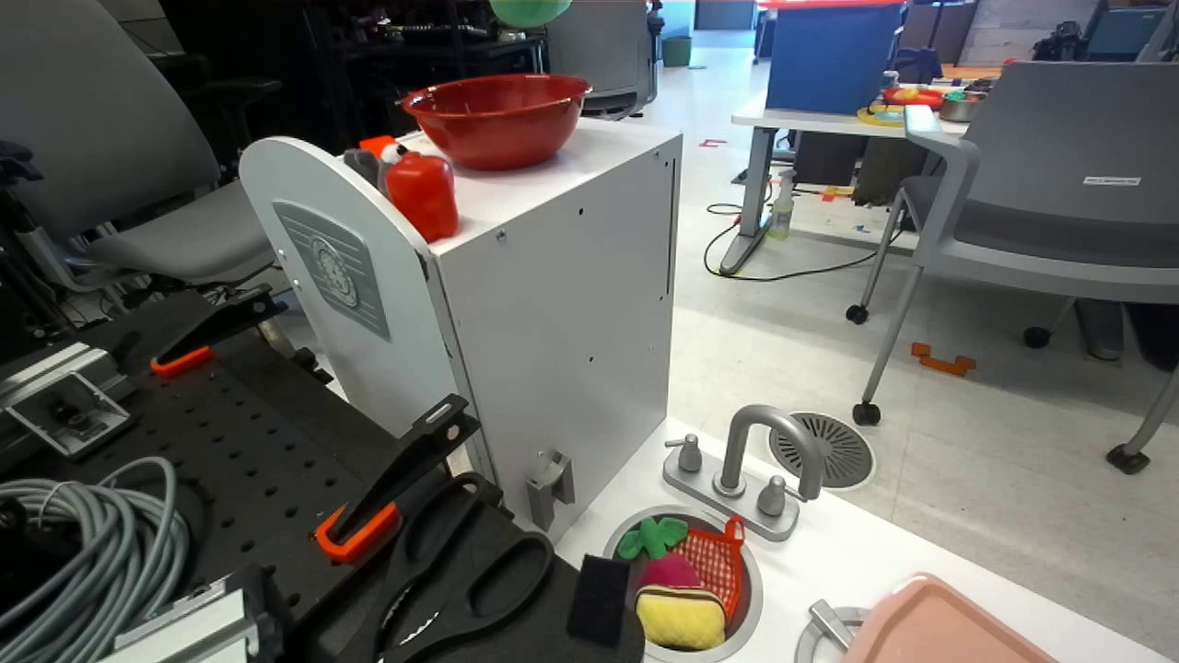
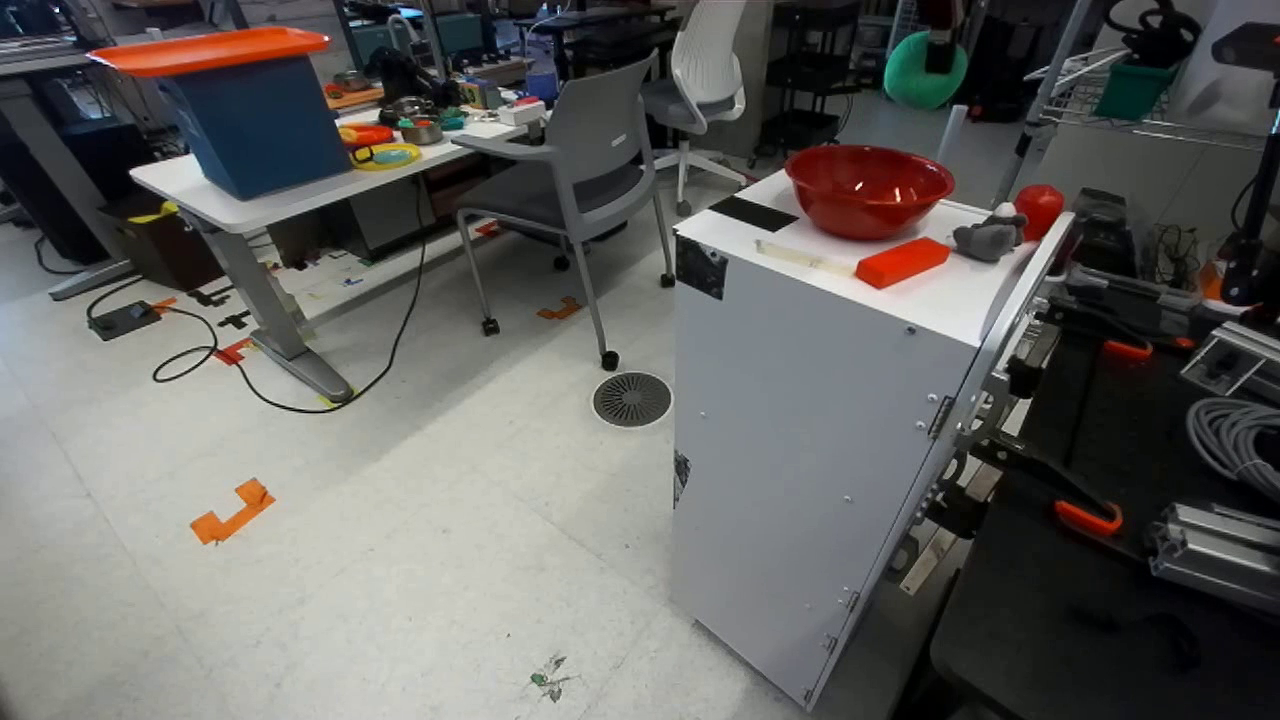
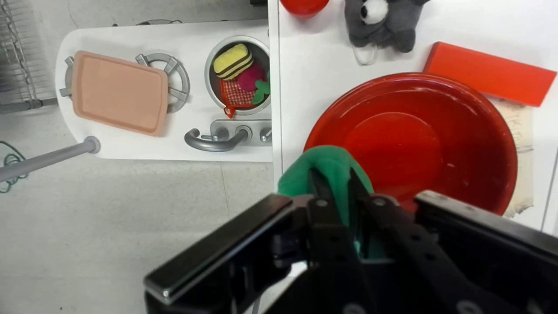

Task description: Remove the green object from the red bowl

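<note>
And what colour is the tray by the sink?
The tray is peachy pink, best seen in the wrist view.

Grn obj (image 3: 333,159); red bowl (image 3: 418,139); blk claw (image 3: 334,175).

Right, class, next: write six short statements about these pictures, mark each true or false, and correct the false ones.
1. The red bowl stands on the white box. True.
2. The gripper holds the green object. True.
3. The green object rests inside the red bowl. False: it is held in the air, outside the bowl.
4. The faucet stands beside the sink basin. True.
5. The sink basin holds a pink tray. False: it holds a yellow item, among other things.
6. The red bowl lies on its side. False: it stands upright.
</note>
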### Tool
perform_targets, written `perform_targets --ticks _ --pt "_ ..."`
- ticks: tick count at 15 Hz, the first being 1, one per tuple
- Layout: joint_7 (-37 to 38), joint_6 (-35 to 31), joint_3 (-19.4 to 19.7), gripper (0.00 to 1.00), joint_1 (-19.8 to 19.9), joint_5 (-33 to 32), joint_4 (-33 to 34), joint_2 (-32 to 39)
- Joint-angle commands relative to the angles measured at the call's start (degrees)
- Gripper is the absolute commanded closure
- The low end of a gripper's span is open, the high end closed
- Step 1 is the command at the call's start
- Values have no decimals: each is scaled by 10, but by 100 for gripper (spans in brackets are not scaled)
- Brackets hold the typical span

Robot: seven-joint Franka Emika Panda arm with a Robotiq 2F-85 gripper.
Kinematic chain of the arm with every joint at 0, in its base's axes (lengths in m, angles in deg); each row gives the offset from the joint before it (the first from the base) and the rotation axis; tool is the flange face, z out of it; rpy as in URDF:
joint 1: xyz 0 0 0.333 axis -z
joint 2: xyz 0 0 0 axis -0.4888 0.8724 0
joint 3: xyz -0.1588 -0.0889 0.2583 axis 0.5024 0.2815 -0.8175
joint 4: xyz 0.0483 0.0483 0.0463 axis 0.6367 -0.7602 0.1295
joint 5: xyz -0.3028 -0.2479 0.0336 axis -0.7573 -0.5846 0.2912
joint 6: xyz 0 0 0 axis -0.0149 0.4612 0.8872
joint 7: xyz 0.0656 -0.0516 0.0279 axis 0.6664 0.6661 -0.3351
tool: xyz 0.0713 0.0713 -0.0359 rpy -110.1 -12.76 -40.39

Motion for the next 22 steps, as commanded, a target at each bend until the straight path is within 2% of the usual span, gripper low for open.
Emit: perform_targets --ticks 1,6,9,17,22 --pt "34 -4 5 97 11 -7 -41 -49" --pt "30 -17 43 97 56 65 -90 -92" --pt "22 -16 69 97 84 101 -99 -92" --pt "31 26 119 97 138 98 -34 -43" --pt "30 44 138 97 156 104 3 -11"
